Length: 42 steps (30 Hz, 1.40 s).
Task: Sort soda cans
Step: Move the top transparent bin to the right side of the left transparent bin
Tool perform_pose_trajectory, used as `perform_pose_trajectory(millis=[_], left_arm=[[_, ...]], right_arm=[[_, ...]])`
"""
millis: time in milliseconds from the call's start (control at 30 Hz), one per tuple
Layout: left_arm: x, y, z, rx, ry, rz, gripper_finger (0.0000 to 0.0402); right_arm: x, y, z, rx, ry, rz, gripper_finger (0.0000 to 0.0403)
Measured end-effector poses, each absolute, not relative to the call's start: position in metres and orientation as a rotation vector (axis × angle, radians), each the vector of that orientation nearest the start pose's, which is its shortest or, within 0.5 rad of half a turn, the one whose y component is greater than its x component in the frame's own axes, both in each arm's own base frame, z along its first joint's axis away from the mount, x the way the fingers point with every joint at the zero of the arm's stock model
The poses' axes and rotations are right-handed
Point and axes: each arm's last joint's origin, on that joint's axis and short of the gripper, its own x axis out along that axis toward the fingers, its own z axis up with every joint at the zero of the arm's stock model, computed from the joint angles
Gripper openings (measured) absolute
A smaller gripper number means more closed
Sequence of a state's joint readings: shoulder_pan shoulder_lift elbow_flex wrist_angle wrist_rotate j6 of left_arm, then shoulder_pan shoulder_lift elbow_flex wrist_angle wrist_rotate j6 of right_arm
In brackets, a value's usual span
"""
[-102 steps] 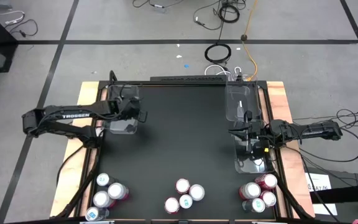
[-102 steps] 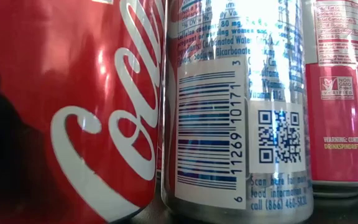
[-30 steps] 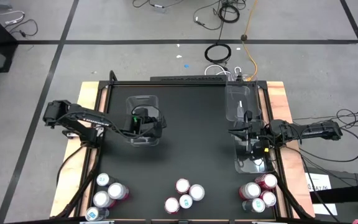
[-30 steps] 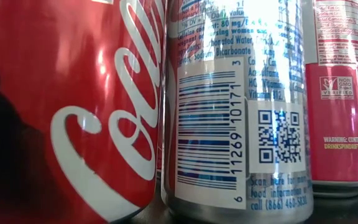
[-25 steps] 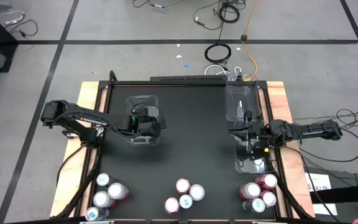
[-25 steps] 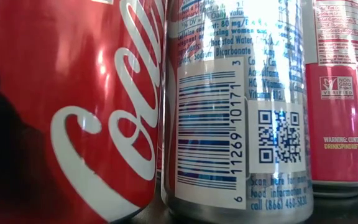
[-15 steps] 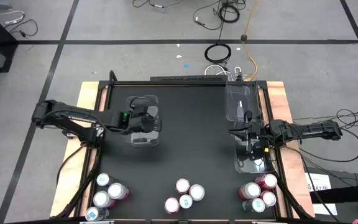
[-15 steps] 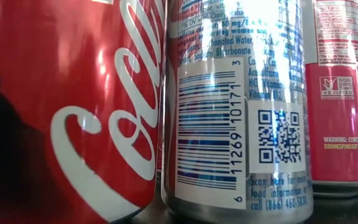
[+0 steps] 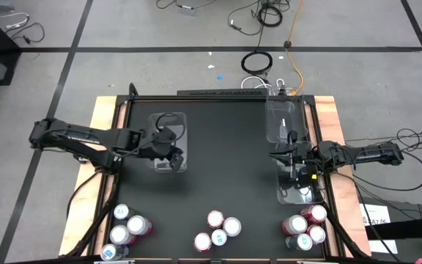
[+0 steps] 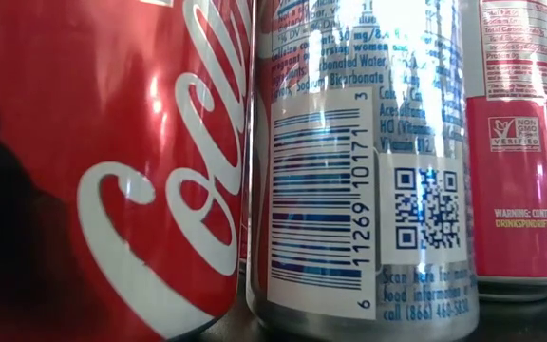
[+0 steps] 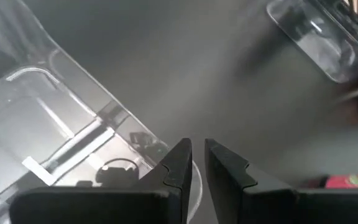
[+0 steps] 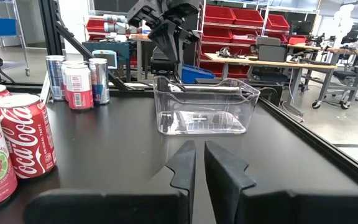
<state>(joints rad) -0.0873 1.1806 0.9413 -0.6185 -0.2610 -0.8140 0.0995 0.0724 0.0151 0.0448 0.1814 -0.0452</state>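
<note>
Since the earlier frames the left arm has swung inward and dragged a clear bin (image 9: 168,139) from the table's left edge toward the middle; its elbow now folds back outward. The left gripper (image 9: 173,152) sits at the bin's near rim, fingers pressed together; whether they pinch the rim cannot be told. The right gripper (image 9: 288,156) waits over a second bin (image 9: 295,187) at the right edge, fingers likewise pressed together and holding nothing. A third bin (image 9: 280,121) stands behind it. All three bins look empty.

The soda cans stand upright along the near edge in three mixed clusters: left (image 9: 127,226), centre (image 9: 218,229) and right (image 9: 305,226), none yet sorted.

The step in hand appears to be placing the bin. Done well, it ends square to the table and within easy reach of the cans, released without tipping its light wall.
</note>
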Motion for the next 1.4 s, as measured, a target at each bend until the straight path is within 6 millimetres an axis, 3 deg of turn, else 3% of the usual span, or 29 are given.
perform_pose_trajectory(millis=[367, 1067, 1233, 1400], left_arm=[[0.231, -0.016, 0.272, -0.264, 0.876, 0.216, 0.0054], [0.223, -0.014, 0.267, -0.055, 0.973, 0.204, 0.0054], [0.222, -0.014, 0.267, 0.032, 0.994, 0.154, 0.0054], [0.222, -0.012, 0.267, 0.12, 0.994, 0.159, 0.0053]], right_arm=[[0.101, 0.005, 0.167, 0.038, 0.01, -0.082, 0.0027], [0.101, 0.005, 0.174, 0.216, -0.065, -0.079, 0.0027], [0.105, 0.004, 0.183, 0.238, -0.091, -0.098, 0.0019], [0.115, 0.002, 0.208, 0.259, -0.068, -0.233, 0.0002]])
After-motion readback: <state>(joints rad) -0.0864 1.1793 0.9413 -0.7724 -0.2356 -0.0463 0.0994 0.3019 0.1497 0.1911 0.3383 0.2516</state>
